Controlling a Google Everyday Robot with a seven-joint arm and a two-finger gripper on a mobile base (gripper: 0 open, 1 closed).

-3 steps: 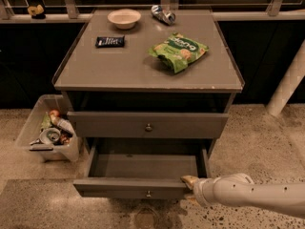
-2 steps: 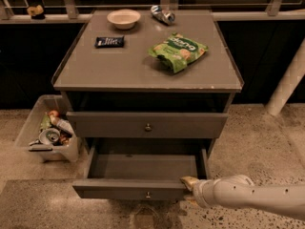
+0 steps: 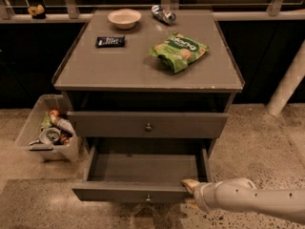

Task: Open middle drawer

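The middle drawer is a grey flat-fronted drawer with a small round knob. It stands pulled out of the grey cabinet, and its inside shows empty. My gripper is at the right part of the drawer's front top edge, touching it, at the end of my white arm, which comes in from the lower right. Above it, another grey drawer with a knob is closed. A drawer below the open one is hidden.
On the cabinet top lie a white bowl, a black packet, a crushed can and a green chip bag. A clear bin of rubbish stands on the floor at the left. A white post is at the right.
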